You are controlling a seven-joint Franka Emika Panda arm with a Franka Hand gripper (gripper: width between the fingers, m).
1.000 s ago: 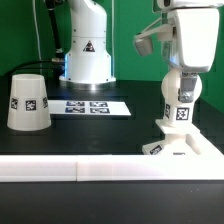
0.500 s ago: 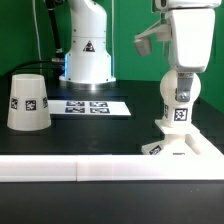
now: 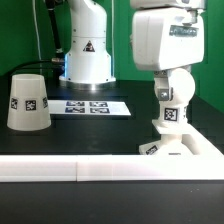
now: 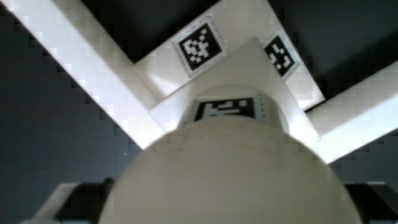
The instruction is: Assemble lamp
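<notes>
The tapered white plastic shade [image 3: 28,101] sits at the exterior view's left, with the marker board [image 3: 92,107] right of it. The round white bulb [image 3: 172,100] stands on the flat square white base [image 3: 180,148], far right.

The black table [image 3: 100,128] carries the shade [image 3: 28,100], the marker board [image 3: 88,106], the base [image 3: 185,150] and a border bar [image 3: 70,171].

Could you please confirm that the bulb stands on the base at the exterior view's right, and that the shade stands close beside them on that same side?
Not quite: the shade stands at the exterior view's left, to the left of the marker board. The bulb does stand on the base at the right. The exterior view shows this.
</notes>
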